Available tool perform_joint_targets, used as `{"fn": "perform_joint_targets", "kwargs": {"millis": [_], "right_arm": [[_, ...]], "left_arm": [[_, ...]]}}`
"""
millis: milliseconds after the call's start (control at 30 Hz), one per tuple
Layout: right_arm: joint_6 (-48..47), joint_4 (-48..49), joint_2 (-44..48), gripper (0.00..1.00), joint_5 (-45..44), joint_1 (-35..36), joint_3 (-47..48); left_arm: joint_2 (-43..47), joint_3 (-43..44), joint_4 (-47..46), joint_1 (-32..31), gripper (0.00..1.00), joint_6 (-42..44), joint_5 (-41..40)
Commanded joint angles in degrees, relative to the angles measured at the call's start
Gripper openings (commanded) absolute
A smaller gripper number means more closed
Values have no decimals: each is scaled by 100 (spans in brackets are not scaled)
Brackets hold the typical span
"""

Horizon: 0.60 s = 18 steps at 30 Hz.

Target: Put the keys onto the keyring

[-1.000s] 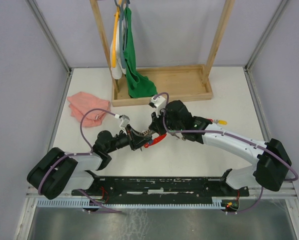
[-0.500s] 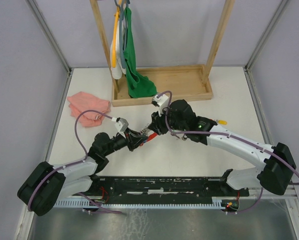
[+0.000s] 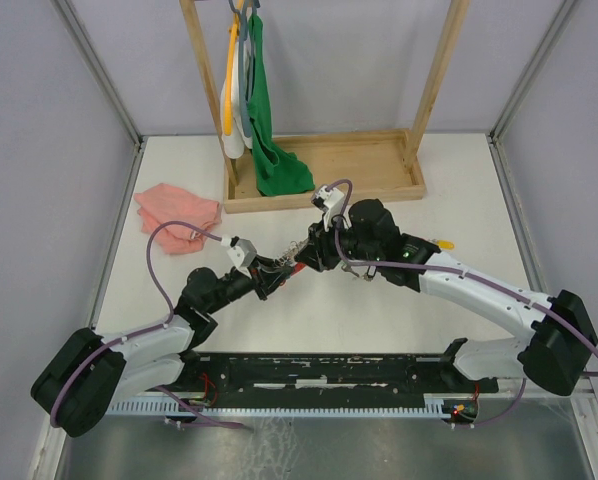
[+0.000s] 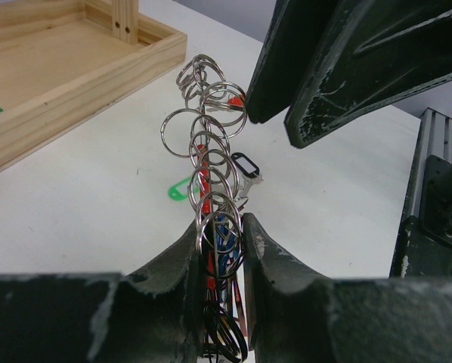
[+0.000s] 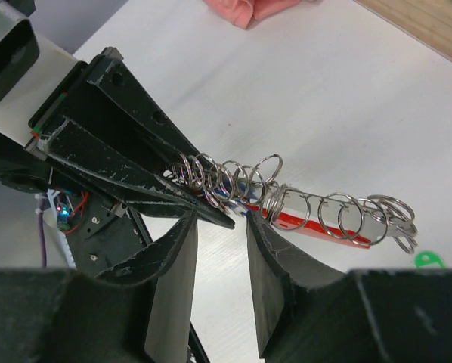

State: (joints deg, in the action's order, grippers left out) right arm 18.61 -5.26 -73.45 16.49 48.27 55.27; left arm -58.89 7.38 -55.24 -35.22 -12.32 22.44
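Note:
The keyring (image 4: 211, 162) is a thin loop with a red part, strung with several silver split rings and small tags. My left gripper (image 4: 222, 236) is shut on its lower end, and the row of rings stands up out of the jaws. In the top view the keyring (image 3: 291, 268) spans the gap between the left gripper (image 3: 271, 281) and the right gripper (image 3: 314, 257). My right gripper (image 5: 220, 227) is open with nothing between its fingers; the keyring (image 5: 301, 204) lies just past its tips. A green-tagged key (image 4: 181, 190) lies on the table beneath. A yellow-tagged key (image 3: 441, 243) lies behind the right arm.
A wooden tray (image 3: 379, 165) with an upright frame stands at the back, with a green cloth (image 3: 269, 130) and hangers on it. A pink cloth (image 3: 176, 215) lies at the left. The tray's corner (image 4: 97, 68) is close to the left gripper.
The right gripper has opened and let go of the keyring, backing off slightly up and to the right. The left arm has swung its elbow outward while still holding the keyring.

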Motion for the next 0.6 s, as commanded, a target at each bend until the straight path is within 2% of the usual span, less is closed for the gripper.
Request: {"fn": "perform_joint_targets", "kwargs": {"millis": [0,567], "right_arm": [[408,833,-118,39,371,-105,-106],[908,1512,-462,32,434,-161,-236]], "left_arm": [[136,36,-800,-42,4,94,-2],[61,15,-1179,-79,4,-216,111]]}}
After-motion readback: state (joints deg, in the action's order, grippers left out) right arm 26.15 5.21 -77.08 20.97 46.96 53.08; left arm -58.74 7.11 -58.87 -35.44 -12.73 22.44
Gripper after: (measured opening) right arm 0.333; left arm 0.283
